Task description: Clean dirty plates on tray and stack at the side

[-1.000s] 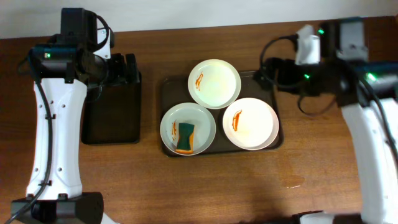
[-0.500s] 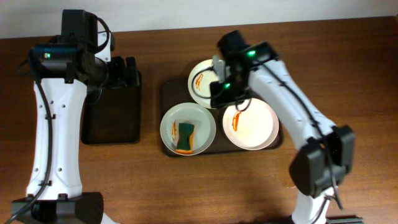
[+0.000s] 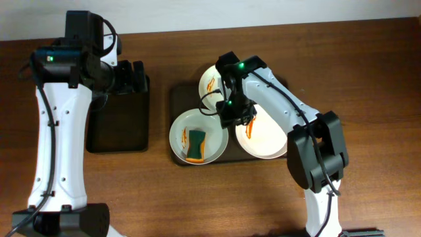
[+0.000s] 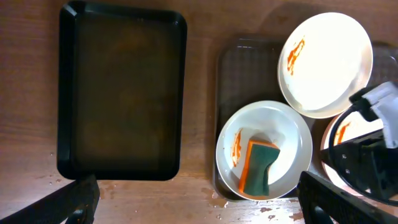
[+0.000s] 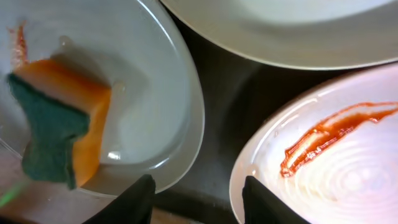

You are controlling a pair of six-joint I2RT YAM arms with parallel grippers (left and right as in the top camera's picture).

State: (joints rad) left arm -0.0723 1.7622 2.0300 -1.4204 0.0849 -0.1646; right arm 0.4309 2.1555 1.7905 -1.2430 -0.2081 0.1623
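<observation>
The right gripper (image 5: 199, 200) hangs low over the brown tray (image 3: 179, 92) of dirty plates, jaws spread and empty, above the dark gap between the sponge plate (image 5: 134, 93) and the sauce-streaked plate (image 5: 348, 174). The orange-and-green sponge (image 5: 57, 132) lies in its plate off to one side of the jaws, not between them. The left gripper (image 3: 133, 74) waits over the black tray (image 3: 118, 125) at the side, jaws likewise wide apart and holding nothing. All three plates are on the brown tray, none yet stacked.

The risk appears to lie in the aim. A straight descent from here would likely land on the two plate rims or the tray floor rather than the sponge, and could tip or shove a plate against its neighbours. The third plate (image 3: 227, 87) sits close enough to be jostled too.

Only the right wrist view shows the spread of the right jaws and the red smear in close detail; from overhead the arm's own wrist partly hides them. The overhead view alone places both arms on the tabletop (image 3: 381, 131). The left wrist view shows the black tray bare.
</observation>
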